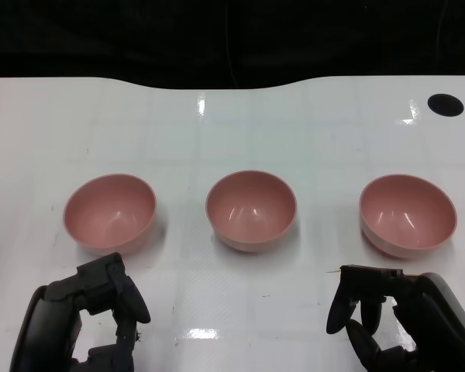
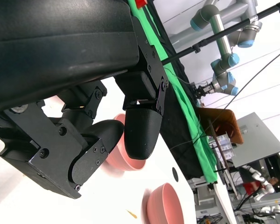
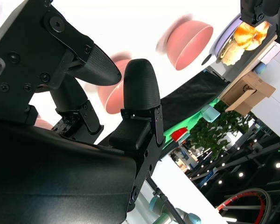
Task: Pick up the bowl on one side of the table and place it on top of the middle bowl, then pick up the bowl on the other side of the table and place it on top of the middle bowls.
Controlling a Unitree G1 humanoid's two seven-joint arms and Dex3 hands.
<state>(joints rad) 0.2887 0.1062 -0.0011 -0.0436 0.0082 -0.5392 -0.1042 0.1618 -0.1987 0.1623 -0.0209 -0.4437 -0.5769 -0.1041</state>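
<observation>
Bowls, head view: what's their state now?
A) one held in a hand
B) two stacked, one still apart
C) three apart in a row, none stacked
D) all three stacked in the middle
C: the left bowl, middle bowl and right bowl sit apart in a row, and the left hand and right hand hold nothing.

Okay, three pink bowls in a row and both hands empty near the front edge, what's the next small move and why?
Probably reach the right hand forward to the right bowl, just beyond it. Neither it nor the left hand holds anything, and all three bowls stand apart, with nothing yet on the middle bowl. The left bowl would serve equally.
</observation>
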